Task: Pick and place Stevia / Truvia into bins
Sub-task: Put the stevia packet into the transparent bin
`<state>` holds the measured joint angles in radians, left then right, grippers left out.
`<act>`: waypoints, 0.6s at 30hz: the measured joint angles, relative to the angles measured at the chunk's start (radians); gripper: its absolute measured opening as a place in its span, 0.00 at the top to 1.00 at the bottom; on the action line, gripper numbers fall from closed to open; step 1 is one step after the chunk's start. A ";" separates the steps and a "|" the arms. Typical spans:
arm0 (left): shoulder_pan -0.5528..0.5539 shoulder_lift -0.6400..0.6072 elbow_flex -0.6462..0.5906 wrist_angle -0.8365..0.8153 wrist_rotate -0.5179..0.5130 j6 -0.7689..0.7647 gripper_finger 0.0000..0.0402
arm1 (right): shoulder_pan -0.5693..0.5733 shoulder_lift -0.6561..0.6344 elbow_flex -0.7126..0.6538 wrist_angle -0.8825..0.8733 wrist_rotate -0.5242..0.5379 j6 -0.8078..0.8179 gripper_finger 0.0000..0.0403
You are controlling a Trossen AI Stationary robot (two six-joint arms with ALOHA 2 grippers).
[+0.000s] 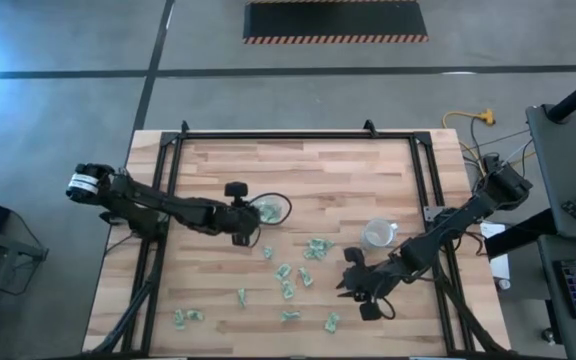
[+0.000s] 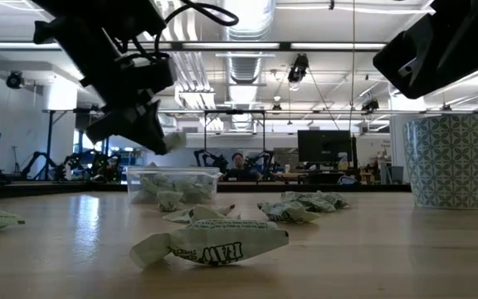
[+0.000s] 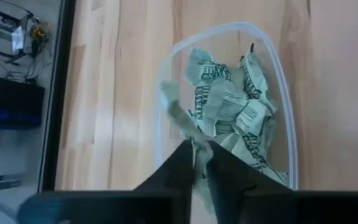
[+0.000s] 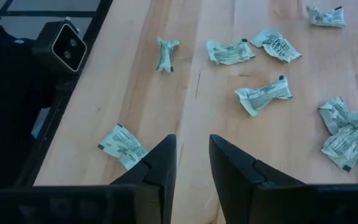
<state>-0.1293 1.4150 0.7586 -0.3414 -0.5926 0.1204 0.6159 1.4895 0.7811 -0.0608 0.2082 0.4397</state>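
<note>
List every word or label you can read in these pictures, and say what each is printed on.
"RAW": upside down on the nearest packet, low view.
Print on the packets in the tub: too blurred to read.
Print on the loose packets, right wrist view: too blurred to read.
No other text is readable.

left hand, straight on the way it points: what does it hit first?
The left hand, shut on a packet, points into the clear tub. It would probably meet the packets piled inside first; depth unclear.
</note>
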 joint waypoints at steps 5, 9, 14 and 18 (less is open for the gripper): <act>0.001 0.000 0.000 0.026 0.008 0.000 0.75 | -0.001 0.000 0.000 0.000 0.001 -0.029 0.75; 0.000 -0.003 0.015 0.027 0.008 -0.008 0.61 | -0.001 0.021 0.000 0.049 -0.014 -0.049 0.73; -0.014 -0.013 0.064 0.017 0.008 -0.009 0.51 | 0.001 0.114 0.008 0.172 -0.142 -0.080 0.71; -0.028 -0.038 0.086 0.009 0.007 -0.008 0.48 | 0.008 0.194 0.043 0.177 -0.231 -0.050 0.71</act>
<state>-0.1568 1.3765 0.8444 -0.3328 -0.5854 0.1120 0.6238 1.6838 0.8236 0.1160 -0.0227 0.3899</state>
